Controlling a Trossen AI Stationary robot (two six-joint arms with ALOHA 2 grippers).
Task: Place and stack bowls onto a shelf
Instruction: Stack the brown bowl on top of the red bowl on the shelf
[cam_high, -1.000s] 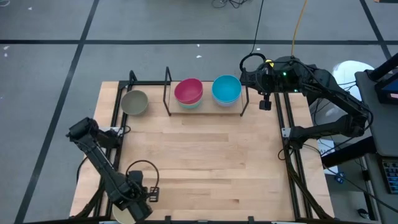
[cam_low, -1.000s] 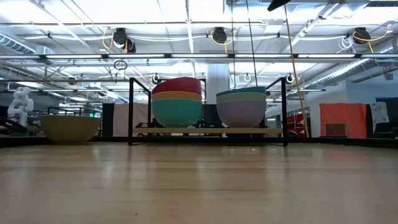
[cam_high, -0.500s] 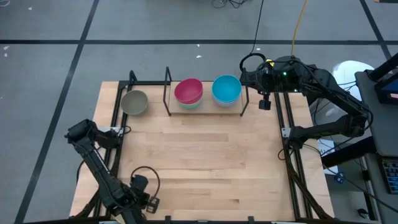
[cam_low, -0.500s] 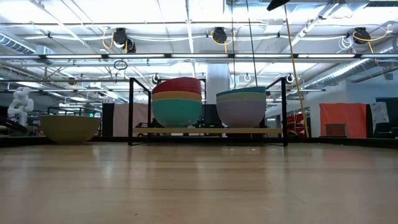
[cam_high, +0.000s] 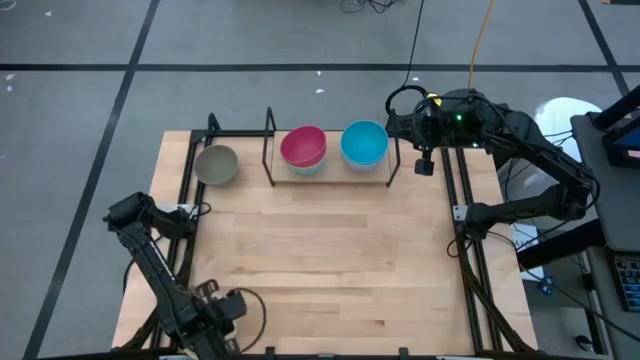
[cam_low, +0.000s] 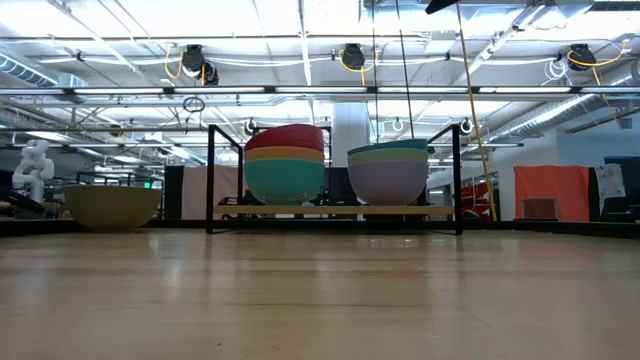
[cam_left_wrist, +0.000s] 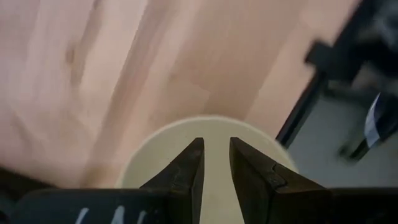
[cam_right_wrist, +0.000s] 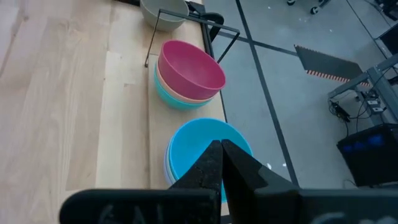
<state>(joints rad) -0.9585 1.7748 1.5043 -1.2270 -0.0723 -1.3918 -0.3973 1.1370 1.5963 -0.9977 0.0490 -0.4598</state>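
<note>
On the shelf (cam_low: 335, 211) stand two stacks: a magenta bowl (cam_high: 303, 148) over an orange and a cyan one (cam_low: 285, 180), and a blue bowl (cam_high: 364, 143) over a pale green and a lavender one (cam_low: 388, 180). An olive-grey bowl (cam_high: 216, 164) rests on the table left of the shelf. My left gripper (cam_left_wrist: 215, 142), at the table's near left corner (cam_high: 212, 322), is open by a narrow gap over a cream bowl (cam_left_wrist: 211, 155). My right gripper (cam_right_wrist: 221, 149) is shut and empty, right of the shelf (cam_high: 425, 162). My left gripper's fingers (cam_left_wrist: 193, 168) point down over the cream bowl's inside (cam_left_wrist: 214, 186). Whether they touch the bowl cannot be told from this view.
The shelf's black upright frames (cam_high: 268, 140) stand at the table's far edge. Black rails (cam_high: 470, 260) run along the table's left and right sides. The bare wooden tabletop (cam_high: 330, 260) lies between the shelf and the near edge.
My left gripper has turned, staying over the cream bowl at the near left corner.
</note>
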